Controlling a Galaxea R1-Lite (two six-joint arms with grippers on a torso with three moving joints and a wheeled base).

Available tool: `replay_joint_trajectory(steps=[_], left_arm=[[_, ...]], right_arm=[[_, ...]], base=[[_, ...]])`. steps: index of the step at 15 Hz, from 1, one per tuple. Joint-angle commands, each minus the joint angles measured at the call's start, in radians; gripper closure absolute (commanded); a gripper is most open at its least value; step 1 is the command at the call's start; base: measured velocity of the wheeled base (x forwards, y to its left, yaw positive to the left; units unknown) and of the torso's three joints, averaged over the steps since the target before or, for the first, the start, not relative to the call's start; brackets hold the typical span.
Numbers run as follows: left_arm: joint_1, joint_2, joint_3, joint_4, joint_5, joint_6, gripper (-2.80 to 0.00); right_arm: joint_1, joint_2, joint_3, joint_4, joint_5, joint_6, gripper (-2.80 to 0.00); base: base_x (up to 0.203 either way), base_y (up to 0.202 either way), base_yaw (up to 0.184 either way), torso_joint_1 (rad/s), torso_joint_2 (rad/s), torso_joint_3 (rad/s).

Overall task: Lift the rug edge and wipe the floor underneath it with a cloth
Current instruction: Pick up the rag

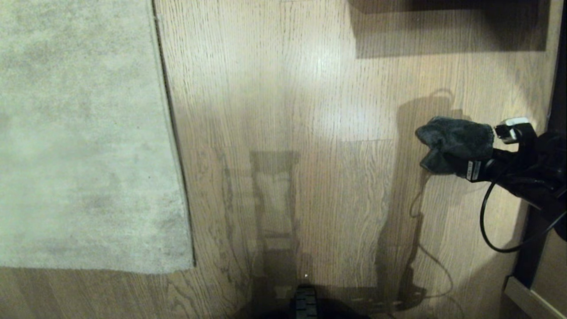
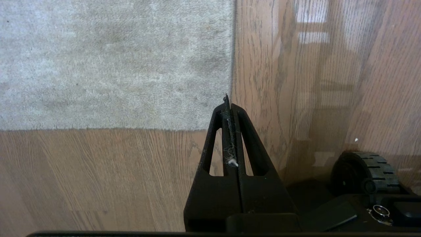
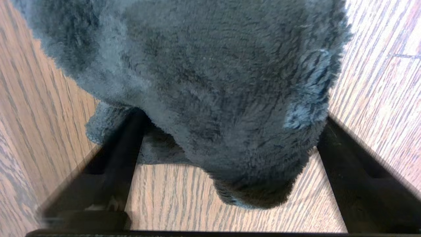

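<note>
The pale rug [image 1: 79, 133] lies flat at the left, its long rug edge [image 1: 170, 133] straight and its corner [image 1: 192, 266] square on the wood floor [image 1: 288, 133]. At the right, my right gripper [image 1: 443, 148] hangs above the floor with its jaws wide apart. The dark teal-grey cloth [image 1: 460, 137] is draped over and between the fingers, hiding the tips. The right wrist view shows the cloth [image 3: 213, 82] filling the gap of the right gripper [image 3: 230, 85]. My left gripper [image 2: 228, 102] is shut, with lint between its jaws, above the rug edge [image 2: 233, 49] near the corner.
Dark furniture [image 1: 559, 66] runs down the right border, with a pale wooden piece [image 1: 531, 299] below it. A black cable [image 1: 485, 221] loops under the right arm. The base wheel [image 2: 365, 174] sits on the floor beside the left arm. Open floor lies between rug and right arm.
</note>
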Motion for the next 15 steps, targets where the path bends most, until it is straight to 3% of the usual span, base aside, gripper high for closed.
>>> replay_joint_trajectory(steps=[1, 6, 15], left_arm=[[0.0, 0.002, 0.0, 0.0, 0.0, -0.001, 0.0], [0.0, 0.0, 0.0, 0.0, 0.0, -0.001, 0.0], [0.0, 0.002, 0.0, 0.0, 0.0, -0.001, 0.0]], right_arm=[[0.0, 0.0, 0.002, -0.028, 0.002, -0.001, 0.0], [0.002, -0.007, 0.047, -0.121, 0.003, 0.011, 0.0], [0.003, -0.097, 0.125, -0.127, 0.006, 0.013, 0.0]], base=[[0.0, 0.0, 0.0, 0.0, 0.0, 0.0], [0.0, 0.0, 0.0, 0.0, 0.0, 0.0], [0.0, 0.0, 0.0, 0.0, 0.0, 0.0]])
